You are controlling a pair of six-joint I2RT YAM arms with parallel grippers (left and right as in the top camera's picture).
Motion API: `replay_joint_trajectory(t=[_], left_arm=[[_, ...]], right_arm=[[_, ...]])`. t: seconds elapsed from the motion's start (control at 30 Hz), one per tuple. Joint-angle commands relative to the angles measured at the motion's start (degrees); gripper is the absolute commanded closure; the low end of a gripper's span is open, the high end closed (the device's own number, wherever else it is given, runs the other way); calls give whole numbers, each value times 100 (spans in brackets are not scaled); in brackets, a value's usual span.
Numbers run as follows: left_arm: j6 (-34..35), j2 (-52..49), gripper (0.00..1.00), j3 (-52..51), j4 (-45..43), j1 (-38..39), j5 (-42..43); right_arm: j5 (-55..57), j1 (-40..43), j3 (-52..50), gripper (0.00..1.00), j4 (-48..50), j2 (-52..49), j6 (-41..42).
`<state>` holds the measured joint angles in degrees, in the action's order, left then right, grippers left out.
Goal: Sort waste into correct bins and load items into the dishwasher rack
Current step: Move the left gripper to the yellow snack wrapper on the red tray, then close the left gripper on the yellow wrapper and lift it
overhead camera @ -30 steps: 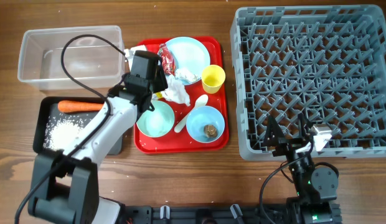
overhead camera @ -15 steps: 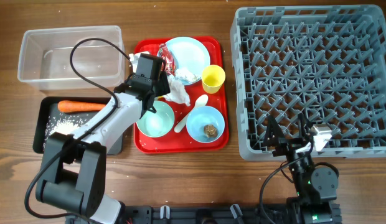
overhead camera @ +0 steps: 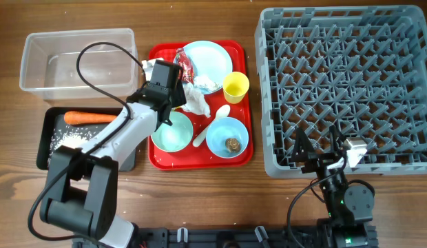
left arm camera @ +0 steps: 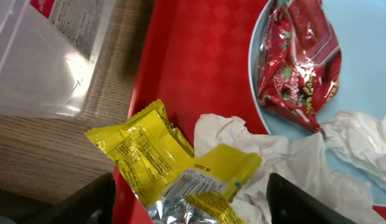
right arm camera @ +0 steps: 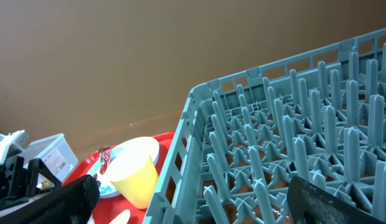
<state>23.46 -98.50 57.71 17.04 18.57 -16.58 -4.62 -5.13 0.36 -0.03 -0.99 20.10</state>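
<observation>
1. A wood-grain table (overhead camera: pixel 268 200) carries everything. In the overhead view the grey dishwasher rack (overhead camera: pixel 344 83) fills the right, the red tray (overhead camera: pixel 158 157) sits centre, and the clear tub (overhead camera: pixel 76 58) is upper left with the black tray (overhead camera: pixel 43 141) below it.
2. Sorting has begun, I judge. The carrot (overhead camera: pixel 89 117) and the loose rice (overhead camera: pixel 69 140) lie in the black tray, while the clear tub shows no waste.
3. Waste left on the red tray:
   - the yellow wrapper (left arm camera: pixel 149 155) at its left edge
   - the red wrapper (left arm camera: pixel 296 68) on the plate (overhead camera: pixel 213 58)
   - the tissues (left arm camera: pixel 274 155) partly over the plate's rim
   - the brown lump (overhead camera: pixel 232 144) inside the blue bowl (overhead camera: pixel 224 131)
4. No dish stands in the dishwasher rack. The plate, yellow cup (overhead camera: pixel 235 87), green bowl (overhead camera: pixel 173 132), blue bowl and spoon (overhead camera: pixel 212 124) all sit on the red tray, so loading is wholly to do.
5. The left gripper (left arm camera: pixel 190 205) hangs over the tray's upper left. Its jaws are spread wide either side of the yellow wrapper and hold nothing.
6. The right gripper (right arm camera: pixel 193 199) is raised at the bottom right by the rack's near edge, with its jaws wide apart and empty
</observation>
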Motion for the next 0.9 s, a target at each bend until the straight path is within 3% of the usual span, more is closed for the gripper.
replay_joint_trajectory(t=[0.0, 0.17, 0.6, 0.7, 0.87], left_arm=[[74, -221, 23, 37, -17, -11, -179], [-15, -245, 34, 37, -203, -11, -330], [-76, -258, 34, 37, -225, -55, -348], [-76, -282, 41, 37, -221, -120, -345], [-76, -345, 43, 37, -138, -238, -345]], right_arm=[[76, -17, -7, 0, 17, 42, -44], [76, -17, -7, 0, 17, 42, -44], [76, -17, -7, 0, 17, 42, -44], [76, -17, -7, 0, 17, 42, -42], [76, -17, -7, 0, 17, 42, -42]])
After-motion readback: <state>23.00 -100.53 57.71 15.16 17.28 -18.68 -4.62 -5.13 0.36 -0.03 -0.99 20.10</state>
